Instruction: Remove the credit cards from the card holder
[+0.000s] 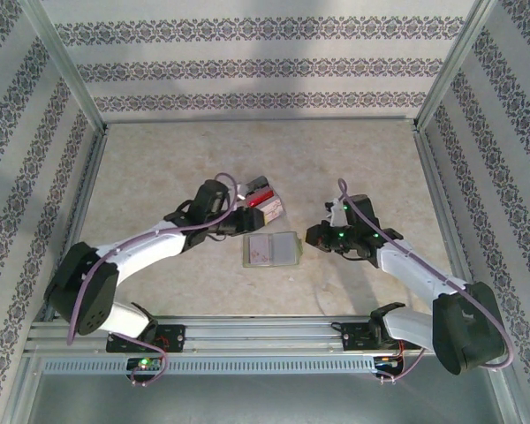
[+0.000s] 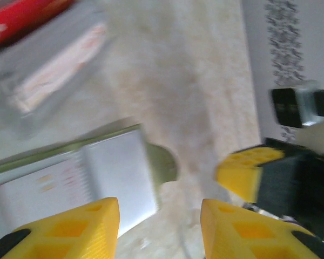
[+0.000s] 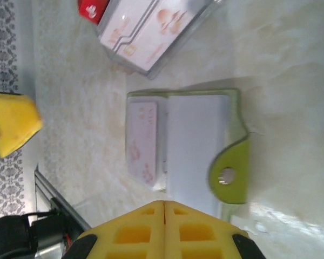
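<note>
The card holder [image 1: 271, 249] lies unfolded on the table between the two arms, its olive-green edge and round snap tab [image 3: 229, 174] on one side. Its pale grey sleeves [image 3: 197, 141] face up, and a credit card [image 3: 142, 141] with faint pink print sits in one sleeve. My left gripper [image 1: 244, 219] hovers just behind the holder's far-left corner. It is open, its yellow fingertips [image 2: 81, 226] apart with part of the holder and some table showing between them. My right gripper [image 1: 313, 236] is beside the holder's right edge, its fingers [image 3: 151, 229] shut on nothing.
A blocky grey, red and white stack [image 1: 265, 200] rests just behind the holder, close to my left gripper. Patterned walls with metal posts enclose the table on three sides. An aluminium rail [image 1: 265, 336] runs along the near edge.
</note>
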### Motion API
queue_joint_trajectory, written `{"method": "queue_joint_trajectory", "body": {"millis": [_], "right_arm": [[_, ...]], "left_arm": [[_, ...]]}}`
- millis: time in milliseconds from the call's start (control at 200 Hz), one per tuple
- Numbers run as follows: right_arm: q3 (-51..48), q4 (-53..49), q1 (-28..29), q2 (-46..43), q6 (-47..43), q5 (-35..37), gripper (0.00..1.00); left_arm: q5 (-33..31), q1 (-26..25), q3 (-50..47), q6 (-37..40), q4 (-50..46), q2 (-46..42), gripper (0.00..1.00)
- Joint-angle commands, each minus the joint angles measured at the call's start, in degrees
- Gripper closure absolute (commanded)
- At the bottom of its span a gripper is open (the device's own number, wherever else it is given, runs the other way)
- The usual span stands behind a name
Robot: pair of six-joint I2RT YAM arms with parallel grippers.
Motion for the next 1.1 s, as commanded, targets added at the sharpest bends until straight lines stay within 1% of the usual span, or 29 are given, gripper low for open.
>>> {"method": "queue_joint_trajectory", "body": {"millis": [0, 120, 215, 380, 540, 665, 759, 894, 1094], "right_arm": [[3.21, 1.85, 4.37, 2.78, 2.37, 0.67, 0.96], [5.54, 3.71, 9.71, 8.85, 3.66, 3.92, 0.96], [6.55, 5.26, 11.61, 13.57, 4.41, 6.00, 0.97], [5.09, 5.80, 11.43, 16.64, 4.08, 10.59, 0.98], [3.72, 4.53, 10.68, 18.95, 2.72, 10.96, 0.98], [2.87, 4.26, 10.40, 19.35, 2.24, 11.81, 0.98], [2.89, 4.18, 10.39, 19.72, 1.94, 11.77, 0.98], [3.04, 4.27, 10.42, 20.32, 1.59, 11.77, 0.98], [2.95, 4.22, 10.38, 20.71, 1.32, 11.95, 0.98]], "left_arm": [[-2.63, 2.00, -4.28, 0.83, -6.17, -3.52, 0.56], [-3.43, 3.11, -8.17, -0.49, -5.16, -5.49, 0.58], [-4.24, 3.16, -9.81, -1.07, -4.60, -5.92, 0.61], [-4.86, 3.22, -10.61, -1.42, -4.09, -5.64, 0.63], [-1.73, 2.62, -9.82, -1.94, -1.19, -2.53, 0.65], [-0.05, 1.16, -9.14, -3.88, 3.28, 1.04, 0.70], [0.88, -0.01, -7.61, -4.43, 5.21, 3.93, 0.75], [1.88, -0.35, -4.80, -3.14, 4.64, 6.80, 0.79], [2.52, -0.40, -2.70, -2.54, 4.39, 10.82, 0.80]]}}
